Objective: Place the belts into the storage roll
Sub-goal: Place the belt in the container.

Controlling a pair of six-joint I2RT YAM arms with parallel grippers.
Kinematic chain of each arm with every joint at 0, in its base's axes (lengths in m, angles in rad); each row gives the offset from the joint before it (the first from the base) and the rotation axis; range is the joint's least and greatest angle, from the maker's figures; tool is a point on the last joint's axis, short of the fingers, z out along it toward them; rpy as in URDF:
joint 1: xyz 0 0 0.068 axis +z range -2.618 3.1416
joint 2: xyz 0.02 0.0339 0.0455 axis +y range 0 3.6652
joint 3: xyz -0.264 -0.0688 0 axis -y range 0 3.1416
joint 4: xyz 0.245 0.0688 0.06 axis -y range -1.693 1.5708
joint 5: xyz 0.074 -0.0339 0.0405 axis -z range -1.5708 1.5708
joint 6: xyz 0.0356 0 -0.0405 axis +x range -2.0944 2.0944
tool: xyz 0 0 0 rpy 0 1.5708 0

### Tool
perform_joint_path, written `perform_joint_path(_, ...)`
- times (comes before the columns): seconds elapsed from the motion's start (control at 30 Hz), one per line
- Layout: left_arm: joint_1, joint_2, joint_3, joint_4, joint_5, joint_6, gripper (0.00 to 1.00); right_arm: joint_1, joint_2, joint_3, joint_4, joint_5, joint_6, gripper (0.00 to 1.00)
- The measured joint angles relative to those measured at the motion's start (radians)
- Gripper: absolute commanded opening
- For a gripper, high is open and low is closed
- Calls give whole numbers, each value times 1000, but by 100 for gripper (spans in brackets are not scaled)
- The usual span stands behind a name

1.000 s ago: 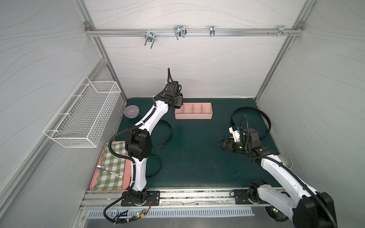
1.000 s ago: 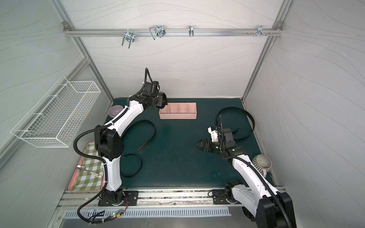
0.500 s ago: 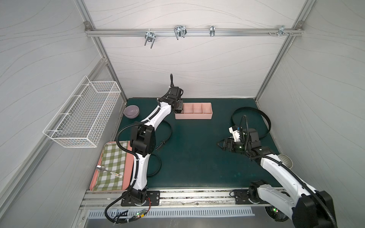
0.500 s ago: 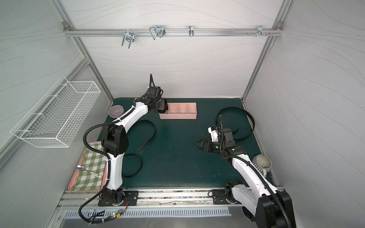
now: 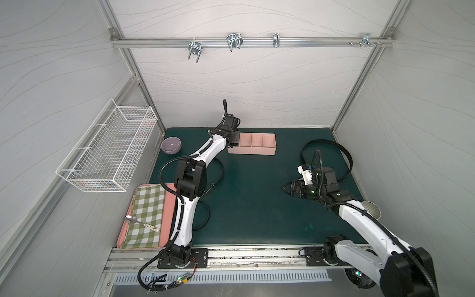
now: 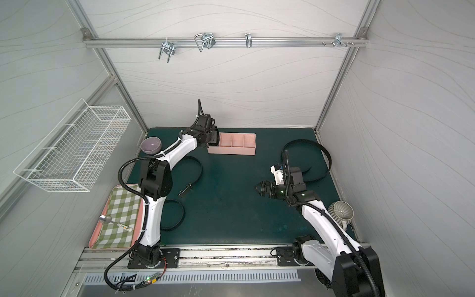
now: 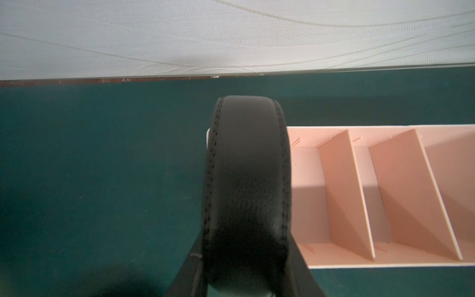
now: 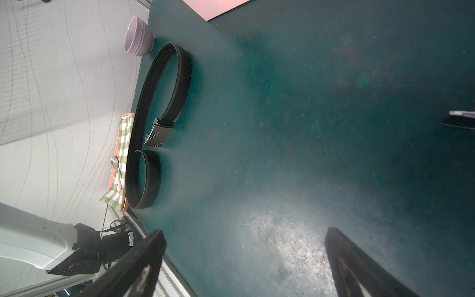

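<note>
Storage roll (image 5: 257, 148) sits right at the left gripper (image 5: 233, 142): end compartment under the tool, the three beyond it empty. A looped belt (image 5: 322, 141) lies behind the right gripper (image 5: 288, 189), a loose belt (image 8: 164, 102) well ahead of it. Left jaws part-closed, clamping a coiled belt (image 7: 246, 174) over that end compartment. Right jaws spread wide, empty. Belts look light, springy, smooth. The coil will likely unwind, so pinch across its flat faces; grab loose ones near the buckle (image 8: 156, 133). No legible writing.
</note>
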Motion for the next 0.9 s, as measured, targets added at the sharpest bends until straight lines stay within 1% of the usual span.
perform_joint_path(0.23, -26, -11, -130, 126, -36, -18, 0, -2, 1, 0, 0, -2, 0, 99)
perform_joint_path(0.27, -28, -11, -137, 134, -42, -19, 4, -2, 1, 0, 0, -3, 0, 99)
perform_joint_path(0.3, -29, -13, -140, 141, -47, -19, 15, -4, 1, 0, 0, -3, 0, 99)
perform_joint_path(0.33, -29, -13, -143, 145, -51, -19, 29, -5, 1, 0, 0, -3, 0, 99)
perform_joint_path(0.43, -29, -24, -156, 145, -56, -17, 77, -12, -3, 0, -1, -3, 1, 99)
perform_joint_path(0.47, -31, -30, -162, 139, -60, -16, 90, -14, -6, 0, -1, -2, 1, 99)
perform_joint_path(0.5, -33, -40, -169, 129, -63, -14, 99, -18, -10, 0, -2, 0, 2, 99)
perform_joint_path(0.6, -34, -88, -176, 95, -78, -2, 99, -28, -16, 4, -12, 19, 13, 99)
perform_joint_path(0.67, -34, -138, -174, 64, -82, 0, 99, -33, -16, 14, -31, 55, 21, 99)
perform_joint_path(0.8, -37, -308, -178, -8, -77, -13, 99, -44, 20, 53, -54, 88, 37, 99)
perform_joint_path(0.87, -37, -427, -229, -25, -71, -47, 98, -33, 95, 103, -63, 85, 40, 99)
perform_joint_path(0.9, -37, -510, -288, -33, -60, -72, 97, -9, 148, 139, -69, 91, 38, 99)
